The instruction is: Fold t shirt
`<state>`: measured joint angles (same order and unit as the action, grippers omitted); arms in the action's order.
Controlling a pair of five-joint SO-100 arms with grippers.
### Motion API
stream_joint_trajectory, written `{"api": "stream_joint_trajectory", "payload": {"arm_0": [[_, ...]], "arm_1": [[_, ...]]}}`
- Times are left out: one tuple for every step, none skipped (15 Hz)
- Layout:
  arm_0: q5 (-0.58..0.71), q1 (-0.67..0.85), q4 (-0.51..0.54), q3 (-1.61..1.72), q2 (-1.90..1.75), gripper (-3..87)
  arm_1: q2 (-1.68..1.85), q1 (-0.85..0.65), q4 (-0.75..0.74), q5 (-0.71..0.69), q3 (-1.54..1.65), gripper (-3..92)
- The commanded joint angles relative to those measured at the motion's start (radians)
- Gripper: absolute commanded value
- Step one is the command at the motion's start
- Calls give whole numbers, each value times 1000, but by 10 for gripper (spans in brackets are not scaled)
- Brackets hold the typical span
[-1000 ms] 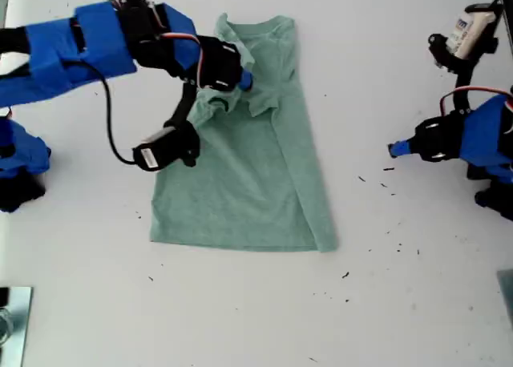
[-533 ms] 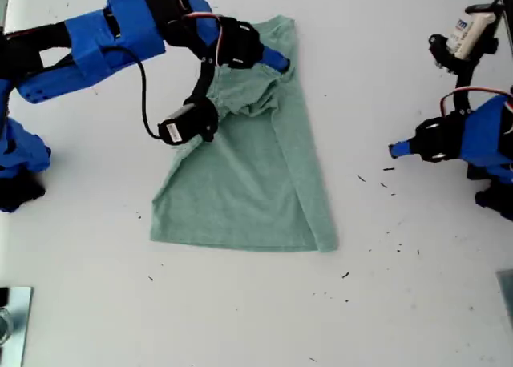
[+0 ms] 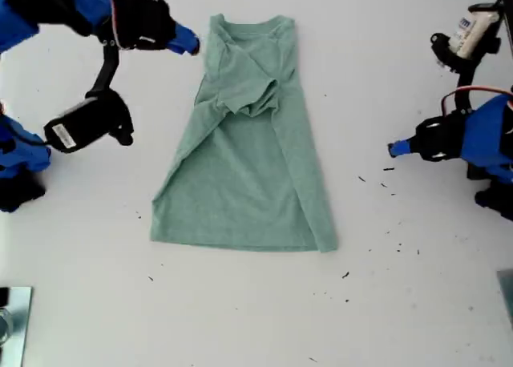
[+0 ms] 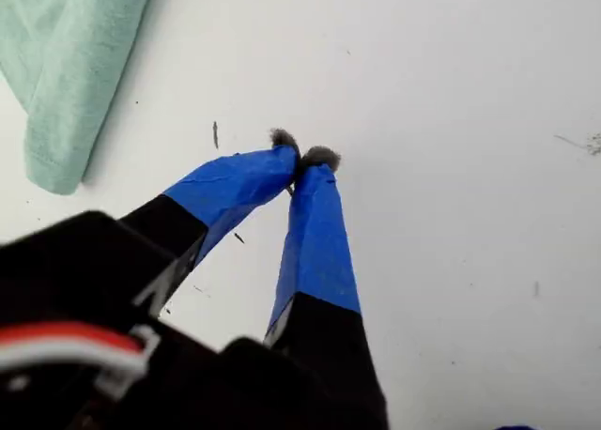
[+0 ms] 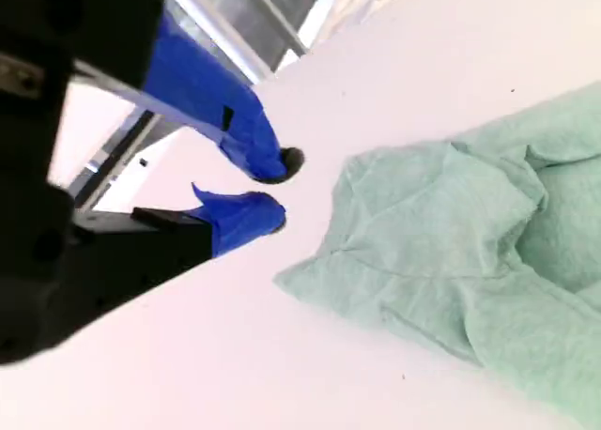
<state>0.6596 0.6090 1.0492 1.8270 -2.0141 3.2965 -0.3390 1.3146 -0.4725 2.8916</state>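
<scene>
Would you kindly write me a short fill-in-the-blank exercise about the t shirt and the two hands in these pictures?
1. My first hand is ___, its tips touching over the bare table.
2. My second hand is beside the ___ end of the t shirt, holding nothing.
3. The t shirt's colour is ___.
Missing words: shut; neck; green.

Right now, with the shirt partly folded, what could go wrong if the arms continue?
The sleeve is bunched on the t shirt; folding over it may trap a lump. The folded edge toward the exterior view's left runs slanted, so the next fold may come out uneven. My first gripper is shut and must open before gripping.
</scene>
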Motion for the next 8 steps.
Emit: {"api": "stream_joint_trajectory", "payload": {"arm_0": [[-97, -21, -206, 675, -416, -2], [-155, -52, -230, 848, -571, -2], [-206, -61, -207, 988, -749, -2], [-236, -95, -195, 1089, -939, -2], [-279, -133, -179, 1112, -1023, -2], [-281, -129, -176, 1100, -994, -2], [-279, -120, -183, 1086, -940, -2], [-275, -118, -186, 1080, -917, -2]], "arm_1": [[9, 15, 6, 11, -8, 25], [9, 18, 6, 12, -8, 25], [9, 21, 8, 12, -14, 25], [2, 28, 12, 17, -38, 25], [-43, 40, 11, 21, -97, 25], [-190, 74, 9, 41, -225, 164], [-446, 124, 40, 60, -430, 296], [-695, 198, 77, 60, -663, 377]]}}
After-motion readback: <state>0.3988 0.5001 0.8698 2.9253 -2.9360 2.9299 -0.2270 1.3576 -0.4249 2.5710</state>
